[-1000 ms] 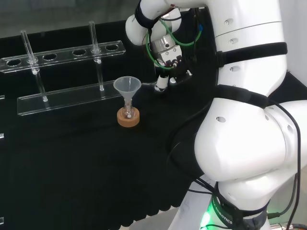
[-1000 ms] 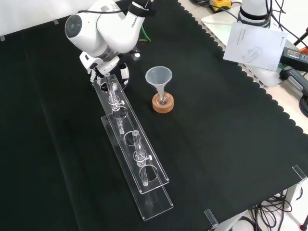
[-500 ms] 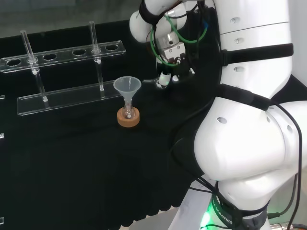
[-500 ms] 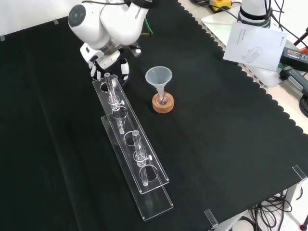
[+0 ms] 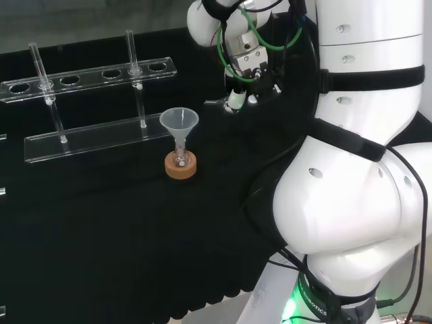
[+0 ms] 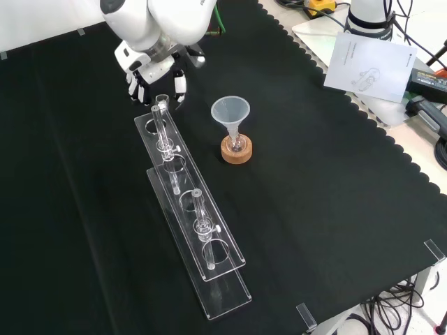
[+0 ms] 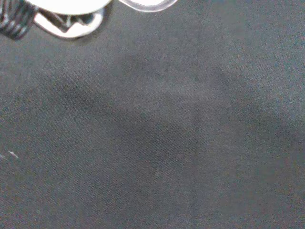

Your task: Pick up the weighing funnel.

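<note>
Clear plastic juts from the hand point(image 5: 246, 82) in the head view. I take it for the weighing funnel point(image 5: 214, 102), pinched between curled fingers and thumb, up off the cloth point(image 6: 314, 209) and to the right of the funnel point(image 5: 179, 121) there. The pinch itself is half hidden, so that is my reading. To lift well I would go straight up, slowly, with the wrist level so the piece cannot slide out. I would also stay off the rack point(image 6: 188, 209), whose end sits just below the fingers in the front view. The cloth is black, flat, scalloped at its edge. The funnel stands in its flask on a cork ring point(image 5: 181, 167). Beyond the cloth, at the front view's right, lie a printed sheet point(image 6: 370, 66) and cables point(image 6: 426, 105).
</note>
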`<action>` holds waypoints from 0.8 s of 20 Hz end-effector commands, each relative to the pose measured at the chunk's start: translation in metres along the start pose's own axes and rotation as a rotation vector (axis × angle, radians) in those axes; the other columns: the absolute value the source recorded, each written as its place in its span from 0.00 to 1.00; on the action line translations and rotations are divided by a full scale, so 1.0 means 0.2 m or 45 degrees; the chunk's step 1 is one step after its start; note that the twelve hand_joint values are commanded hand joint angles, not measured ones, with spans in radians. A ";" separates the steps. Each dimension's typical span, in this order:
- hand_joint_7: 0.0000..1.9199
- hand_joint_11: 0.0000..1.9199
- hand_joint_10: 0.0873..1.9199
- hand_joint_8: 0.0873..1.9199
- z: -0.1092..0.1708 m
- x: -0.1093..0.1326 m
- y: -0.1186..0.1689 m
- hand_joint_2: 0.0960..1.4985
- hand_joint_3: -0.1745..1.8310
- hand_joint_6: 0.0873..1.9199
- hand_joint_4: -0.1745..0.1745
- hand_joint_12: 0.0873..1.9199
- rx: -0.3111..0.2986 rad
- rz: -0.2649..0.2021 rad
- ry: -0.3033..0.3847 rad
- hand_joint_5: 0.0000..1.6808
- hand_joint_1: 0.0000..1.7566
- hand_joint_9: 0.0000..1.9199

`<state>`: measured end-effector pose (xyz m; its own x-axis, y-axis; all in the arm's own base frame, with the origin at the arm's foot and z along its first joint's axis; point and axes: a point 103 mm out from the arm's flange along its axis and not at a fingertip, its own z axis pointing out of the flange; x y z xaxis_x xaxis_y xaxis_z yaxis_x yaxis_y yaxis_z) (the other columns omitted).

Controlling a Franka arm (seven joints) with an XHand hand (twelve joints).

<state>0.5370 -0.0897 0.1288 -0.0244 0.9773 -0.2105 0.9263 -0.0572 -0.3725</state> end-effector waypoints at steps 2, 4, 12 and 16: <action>0.34 0.40 0.17 0.31 -0.14 -0.03 -0.17 0.39 0.45 0.38 1.00 0.55 -0.012 0.049 -0.058 0.73 0.63 0.50; 0.35 0.41 0.17 0.31 -0.17 -0.03 -0.21 0.39 0.45 0.38 1.00 0.55 -0.016 0.063 -0.077 0.73 0.63 0.51; 0.37 0.42 0.16 0.31 -0.29 -0.03 -0.40 0.39 0.44 0.38 1.00 0.54 0.002 0.117 -0.139 0.73 0.64 0.52; 0.37 0.43 0.16 0.31 -0.36 -0.01 -0.49 0.39 0.44 0.38 1.00 0.54 -0.008 0.138 -0.160 0.73 0.64 0.53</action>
<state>0.4933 -0.0808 0.2119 0.0224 0.9471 -0.3202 0.9327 -0.1351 -0.3344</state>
